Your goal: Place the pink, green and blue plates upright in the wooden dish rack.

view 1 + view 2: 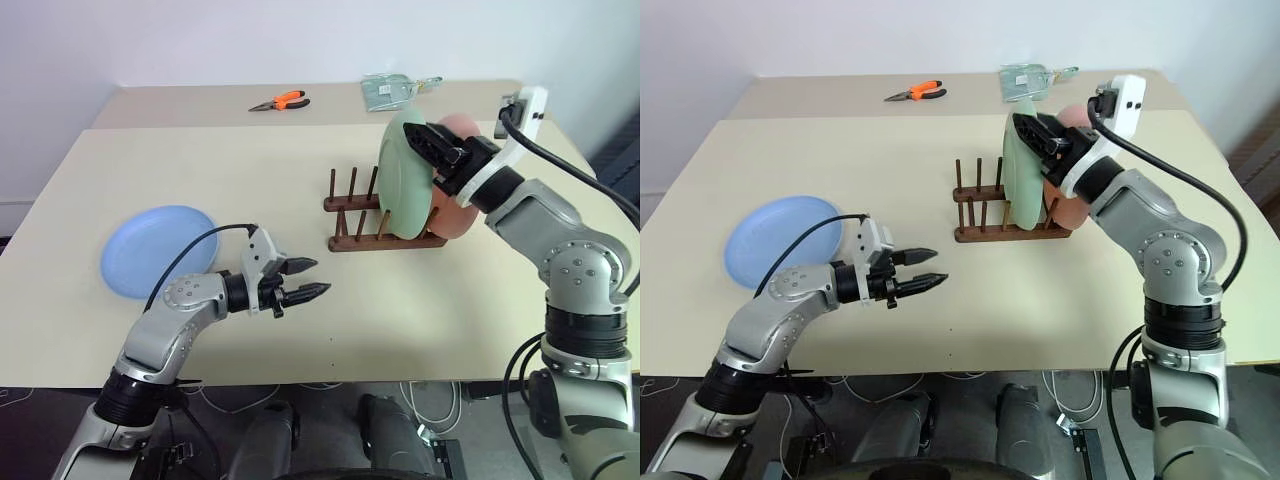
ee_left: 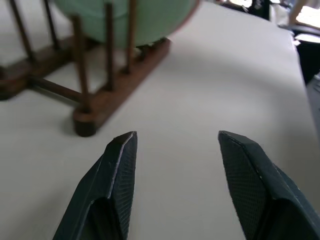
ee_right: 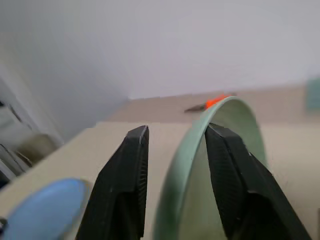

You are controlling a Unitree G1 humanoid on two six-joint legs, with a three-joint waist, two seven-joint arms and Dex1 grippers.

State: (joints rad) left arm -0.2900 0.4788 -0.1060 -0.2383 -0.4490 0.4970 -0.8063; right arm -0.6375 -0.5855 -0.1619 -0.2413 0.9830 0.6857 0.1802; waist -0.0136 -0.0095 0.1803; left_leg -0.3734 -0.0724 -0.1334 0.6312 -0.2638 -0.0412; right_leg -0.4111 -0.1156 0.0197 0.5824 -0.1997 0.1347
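The green plate (image 1: 405, 180) stands upright between the pegs of the wooden dish rack (image 1: 350, 205). The pink plate (image 1: 458, 215) stands upright right behind it. My right gripper (image 1: 418, 140) is at the green plate's top rim, open, with one finger on each side of the rim (image 3: 235, 102) and a gap showing at one finger. On the table at the left, the blue plate (image 1: 155, 250) lies flat. My left gripper (image 1: 320, 277) hovers open and empty over bare table between the blue plate and the rack (image 2: 107, 97).
Orange-handled pliers (image 1: 285, 101) and a clear plastic packet (image 1: 390, 90) lie near the table's far edge. Several free peg slots show at the rack's left end. The table's front edge runs just below my left arm.
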